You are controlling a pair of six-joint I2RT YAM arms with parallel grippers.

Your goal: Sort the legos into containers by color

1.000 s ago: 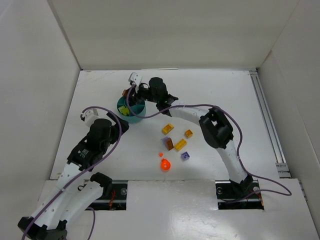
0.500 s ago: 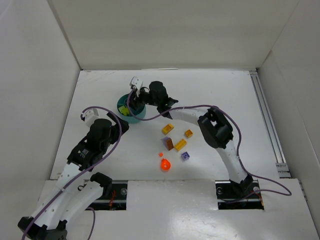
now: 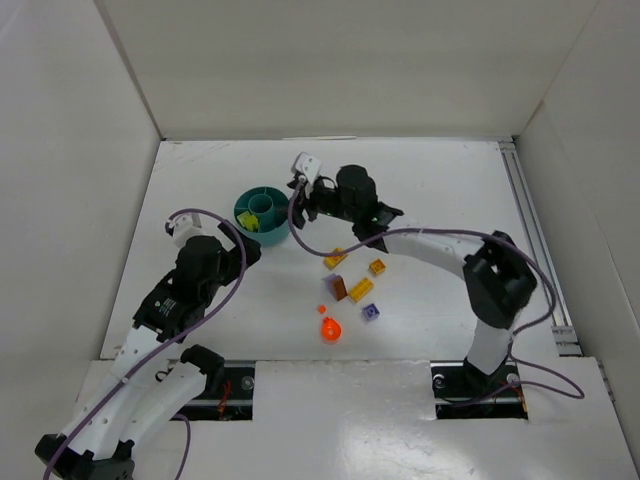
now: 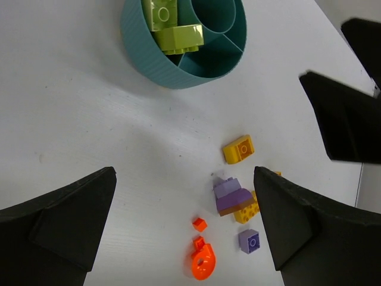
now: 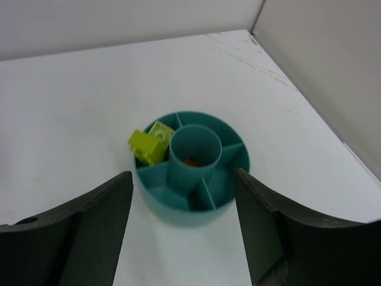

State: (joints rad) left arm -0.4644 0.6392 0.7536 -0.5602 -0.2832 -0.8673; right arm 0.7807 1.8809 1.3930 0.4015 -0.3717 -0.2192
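This looks like a robotics lab test cell; a bare white table [image 3: 200, 180] is boxed in on three sides by plain white panels [image 3: 340, 70]; two white-and-black arms, the left arm [image 3: 180, 290] and the right arm [image 3: 450, 265], are bolted side by side at its near edge; purple cables [image 3: 200, 211] loop along them; a metal rail [image 3: 535, 240] runs down the table's right edge; a teal dish [image 3: 270, 238] and scattered toy bricks [image 3: 360, 290] sit laid out like trial props.

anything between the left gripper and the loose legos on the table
Nothing visible does. The left gripper is open over bare table, and the loose legos lie in plain sight just ahead of its fingers, uncovered. The dish sits nearer, off to one side.
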